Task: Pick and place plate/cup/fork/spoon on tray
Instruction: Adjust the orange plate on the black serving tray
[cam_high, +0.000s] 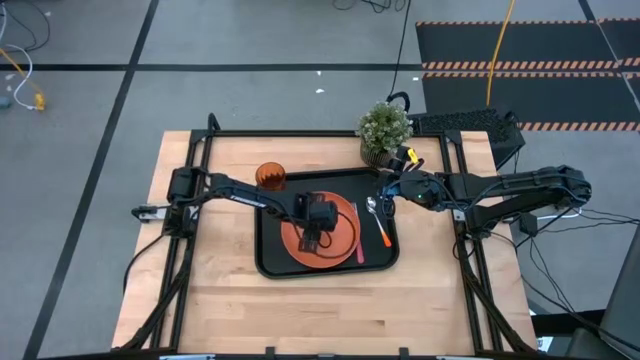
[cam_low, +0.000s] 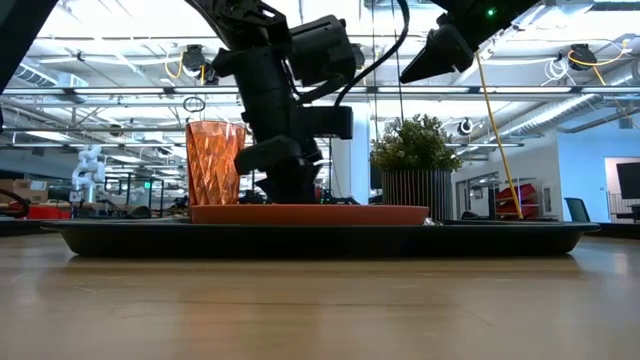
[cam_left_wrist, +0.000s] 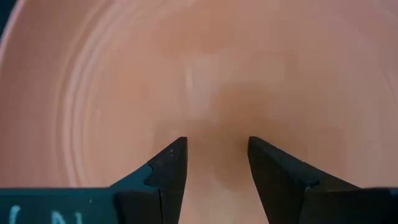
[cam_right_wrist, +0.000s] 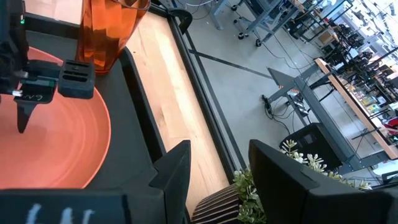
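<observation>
Fingers of the left gripper (cam_left_wrist: 214, 155) are shown parted with nothing between them, poised directly over the plate (cam_left_wrist: 205, 68), whose orange face fills the left wrist view. Fingers of the right gripper (cam_right_wrist: 217, 165) are likewise spread and empty, held raised near the potted plant (cam_high: 384, 128) at the tray's far right corner, clear of the work area.

The plate (cam_high: 318, 232) is seen lying flat in the middle of the tray (cam_high: 272, 262). The cup (cam_high: 270, 177) stands upright at the tray's far left corner, just beside the plate. The spoon (cam_high: 378, 220) and the fork (cam_high: 359, 240) lie side by side on the tray's right portion, just beside the plate's rim; whether the fork touches the rim cannot be told.

All four pieces are thus judged to be already on the tray, arranged as a place setting. The open, unloaded stance of the left gripper above the plate is read as that of a release rather than a grasp. The task is judged to be essentially complete.
</observation>
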